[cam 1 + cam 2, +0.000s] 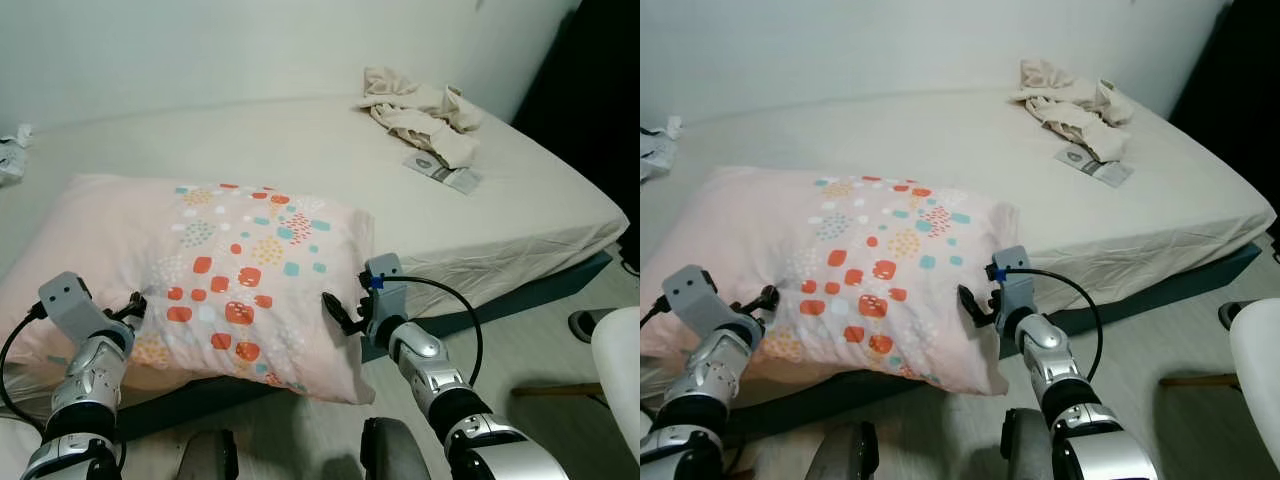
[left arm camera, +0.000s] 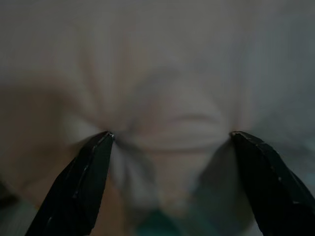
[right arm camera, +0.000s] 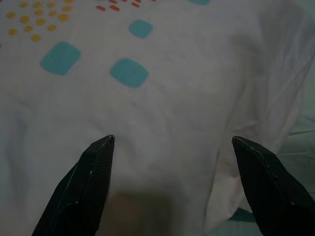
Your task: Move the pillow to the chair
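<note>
The patterned pillow (image 1: pixel 215 275) is lying at the lower left of the frame, overhanging the bed (image 1: pixel 520 215) edge. It is being flanked by the left pincer (image 1: pixel 135 303) and right pincer (image 1: pixel 335 312), both spread wide, nothing held. Being soft, light and saggy, it is best squeezed at both ends.

Left gripper (image 2: pixel 171 140), fingers spread wide, tips pressed into pale pillow (image 2: pixel 167 73) fabric. Cloth puckers w/ folds radiating btwn the tips. View dim, blurred.
</note>
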Controlling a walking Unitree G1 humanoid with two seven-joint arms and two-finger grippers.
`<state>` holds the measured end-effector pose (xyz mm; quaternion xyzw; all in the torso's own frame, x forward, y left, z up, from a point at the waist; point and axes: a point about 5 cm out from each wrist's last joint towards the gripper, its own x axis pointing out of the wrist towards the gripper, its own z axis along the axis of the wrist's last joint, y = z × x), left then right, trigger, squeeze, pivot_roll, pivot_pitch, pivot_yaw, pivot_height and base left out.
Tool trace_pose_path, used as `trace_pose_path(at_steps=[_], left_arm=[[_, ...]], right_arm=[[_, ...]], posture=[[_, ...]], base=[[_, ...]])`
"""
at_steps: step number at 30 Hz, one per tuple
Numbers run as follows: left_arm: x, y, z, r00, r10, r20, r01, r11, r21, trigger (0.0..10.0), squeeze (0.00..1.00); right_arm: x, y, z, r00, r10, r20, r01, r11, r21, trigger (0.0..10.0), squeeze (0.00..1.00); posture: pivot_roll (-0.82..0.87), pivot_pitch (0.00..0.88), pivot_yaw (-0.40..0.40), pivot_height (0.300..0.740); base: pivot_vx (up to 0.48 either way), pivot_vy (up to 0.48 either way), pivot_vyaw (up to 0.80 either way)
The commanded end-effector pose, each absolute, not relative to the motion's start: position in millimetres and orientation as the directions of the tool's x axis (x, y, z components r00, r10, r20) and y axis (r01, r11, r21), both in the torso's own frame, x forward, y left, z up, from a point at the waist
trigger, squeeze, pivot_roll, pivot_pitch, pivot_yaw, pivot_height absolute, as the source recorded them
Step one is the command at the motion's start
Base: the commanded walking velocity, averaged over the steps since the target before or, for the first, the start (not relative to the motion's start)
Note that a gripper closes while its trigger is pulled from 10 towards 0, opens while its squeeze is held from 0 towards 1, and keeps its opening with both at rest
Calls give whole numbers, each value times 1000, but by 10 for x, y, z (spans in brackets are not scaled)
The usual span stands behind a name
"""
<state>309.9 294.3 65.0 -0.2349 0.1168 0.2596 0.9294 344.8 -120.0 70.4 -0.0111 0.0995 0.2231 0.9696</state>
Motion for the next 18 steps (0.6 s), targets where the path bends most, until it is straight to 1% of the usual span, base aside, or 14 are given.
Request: trace_pose_path(at_steps=[1, 3, 5, 6, 7, 8, 9, 10, 11, 12, 13, 14, 16, 18], left_arm=[[2981, 3059, 539, 772, 497, -397, -626, 703, -338, 10000, 0], [2954, 3092, 525, 750, 525, -403, -652, 691, -313, 10000, 0], [2873, 3178, 489, 687, 590, -424, -717, 646, -262, 10000, 0], [2873, 3178, 489, 687, 590, -424, -717, 646, -262, 10000, 0], [2831, 3221, 468, 658, 611, -440, -743, 623, -246, 10000, 0], [2785, 3263, 446, 642, 617, -456, -762, 582, -285, 10000, 0], [2755, 3282, 425, 649, 596, -472, -759, 547, -353, 10000, 0], [2750, 3271, 405, 682, 551, -481, -731, 519, -443, 10000, 0], [2750, 3271, 405, 682, 551, -481, -731, 519, -443, 10000, 0], [2751, 3258, 395, 707, 519, -480, -707, 499, -501, 10000, 0], [2753, 3222, 376, 753, 458, -473, -655, 449, -608, 10000, 0], [2729, 3205, 353, 793, 409, -452, -595, 359, -719, 10000, 0], [2729, 3205, 353, 793, 409, -452, -595, 359, -719, 10000, 0], [2602, 3251, 277, 810, 396, -432, -549, 252, -797, 10000, 0]], right_arm=[[3436, -1191, 670, 873, 435, -221, -441, 897, 24, 10000, 0], [3439, -1195, 673, 873, 436, -220, -441, 897, 26, 10000, 0], [3443, -1210, 681, 875, 433, -217, -437, 899, 31, 10000, 0], [3443, -1210, 681, 875, 433, -217, -437, 899, 31, 10000, 0], [3444, -1222, 682, 877, 430, -216, -433, 901, 33, 10000, 0], [3444, -1240, 682, 879, 426, -215, -429, 903, 34, 10000, 0], [3445, -1258, 682, 882, 420, -214, -422, 906, 38, 10000, 0], [3447, -1273, 683, 884, 416, -213, -416, 908, 43, 10000, 0], [3447, -1273, 683, 884, 416, -213, -416, 908, 43, 10000, 0], [3447, -1283, 683, 886, 413, -212, -413, 910, 46, 10000, 0], [3448, -1294, 683, 887, 410, -212, -409, 911, 50, 10000, 0], [3449, -1301, 684, 887, 410, -213, -410, 911, 48, 10000, 0], [3449, -1301, 684, 887, 410, -213, -410, 911, 48, 10000, 0], [3455, -1304, 691, 887, 411, -213, -411, 911, 46, 10000, 0]], posture=[[-34, 146, -61, 571], [-38, 146, -59, 571], [-44, 145, -56, 571], [-44, 145, -56, 571], [-48, 143, -54, 571], [-52, 143, -51, 571], [-51, 142, -52, 571], [-49, 142, -53, 571], [-49, 142, -53, 571], [-48, 142, -54, 571], [-48, 141, -55, 571], [-49, 140, -56, 571], [-49, 140, -56, 571], [-55, 138, -57, 571]], base=[[0, 0, 0], [0, 0, 0], [0, 0, 0], [0, 0, 0], [0, 0, 0], [0, 0, 0], [0, 0, 0], [0, 0, 0], [0, 0, 0], [0, 0, 0], [0, 0, 0], [0, 0, 0], [0, 0, 0], [0, 0, 0]])
